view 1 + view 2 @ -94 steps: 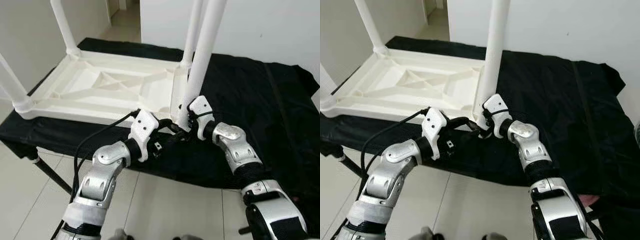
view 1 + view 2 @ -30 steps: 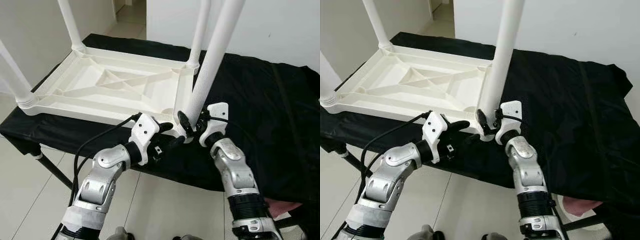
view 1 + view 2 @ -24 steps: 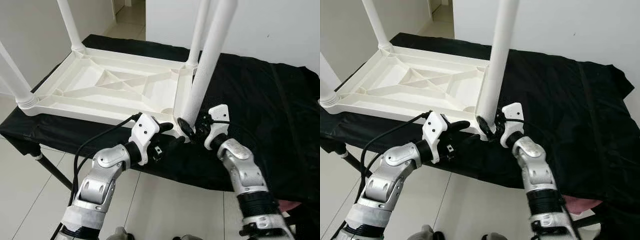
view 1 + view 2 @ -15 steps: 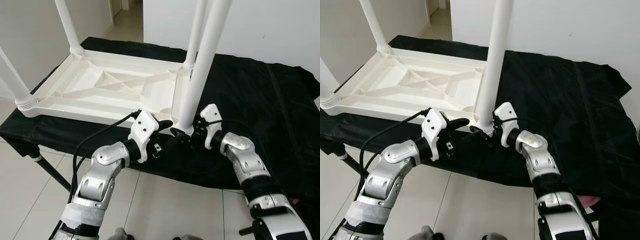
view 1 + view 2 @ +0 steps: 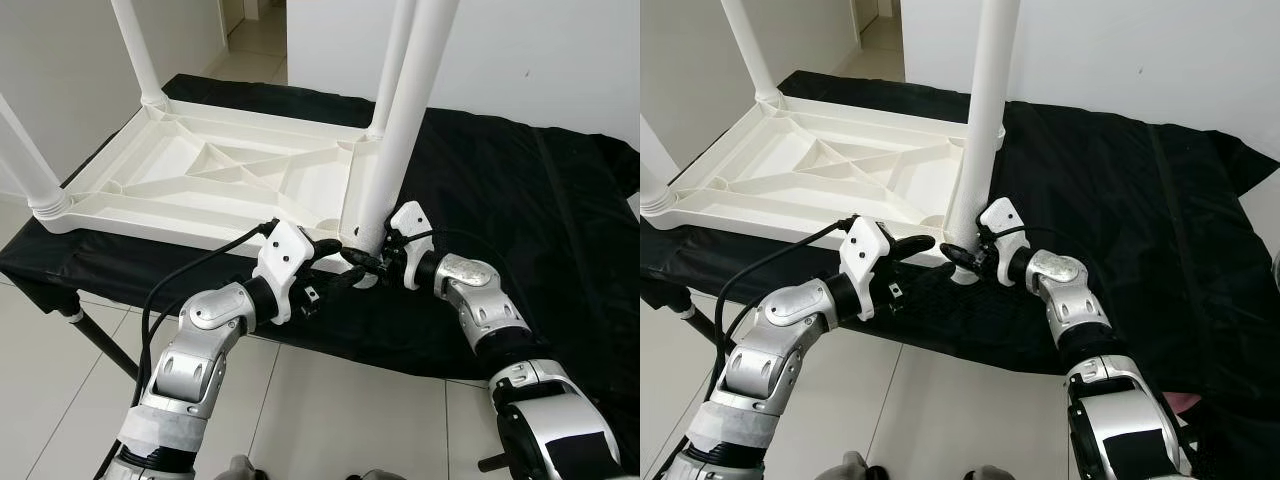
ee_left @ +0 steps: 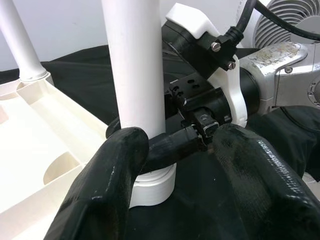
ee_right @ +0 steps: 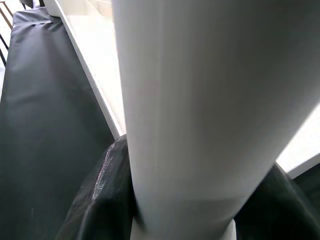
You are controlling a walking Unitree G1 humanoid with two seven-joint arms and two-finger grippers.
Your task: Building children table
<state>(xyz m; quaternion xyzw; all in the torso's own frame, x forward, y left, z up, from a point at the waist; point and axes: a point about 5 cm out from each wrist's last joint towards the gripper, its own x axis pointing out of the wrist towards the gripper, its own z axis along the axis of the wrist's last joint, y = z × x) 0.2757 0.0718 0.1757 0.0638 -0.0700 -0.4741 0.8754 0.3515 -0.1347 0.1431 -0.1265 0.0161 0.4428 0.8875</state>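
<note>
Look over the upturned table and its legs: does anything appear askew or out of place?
The nearest leg leans a little off upright at its corner socket; the right gripper clasps its base.

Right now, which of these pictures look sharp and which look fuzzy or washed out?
Both eye views are sharp and evenly lit. Left wrist view: the left gripper's fingers blur up close. Right wrist view: the white table leg is soft, pale and nearly featureless.

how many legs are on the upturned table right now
4: the near right leg, which the right gripper clasps at its base; the far right leg behind it; the far left leg; the near left leg.
</note>
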